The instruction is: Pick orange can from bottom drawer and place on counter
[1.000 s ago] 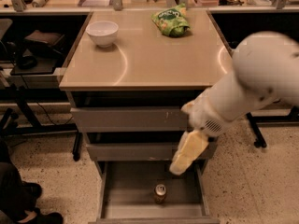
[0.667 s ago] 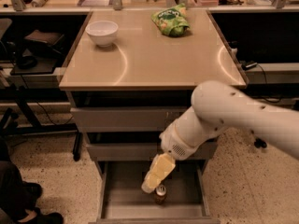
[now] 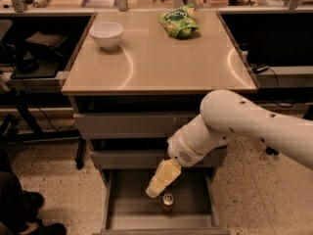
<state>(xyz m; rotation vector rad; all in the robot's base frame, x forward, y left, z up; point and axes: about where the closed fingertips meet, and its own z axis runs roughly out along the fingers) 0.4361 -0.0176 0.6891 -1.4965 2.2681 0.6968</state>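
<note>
The orange can (image 3: 167,202) stands upright on the grey floor of the open bottom drawer (image 3: 132,209), near its middle. My gripper (image 3: 153,191), with pale yellow fingers, hangs from the white arm (image 3: 244,126) and points down into the drawer. Its tip sits just left of the can's silver top and slightly above it. The beige counter (image 3: 156,62) tops the cabinet above.
A white bowl (image 3: 107,35) sits at the counter's back left and a green snack bag (image 3: 179,22) at the back right. Two shut grey drawers (image 3: 122,126) are above the open one. A dark shelf unit (image 3: 34,58) stands at the left, a cable (image 3: 279,102) at the right.
The arm has swung left and down across the cabinet front. The gripper has dropped from beside the middle drawer into the bottom drawer, close to the can.
</note>
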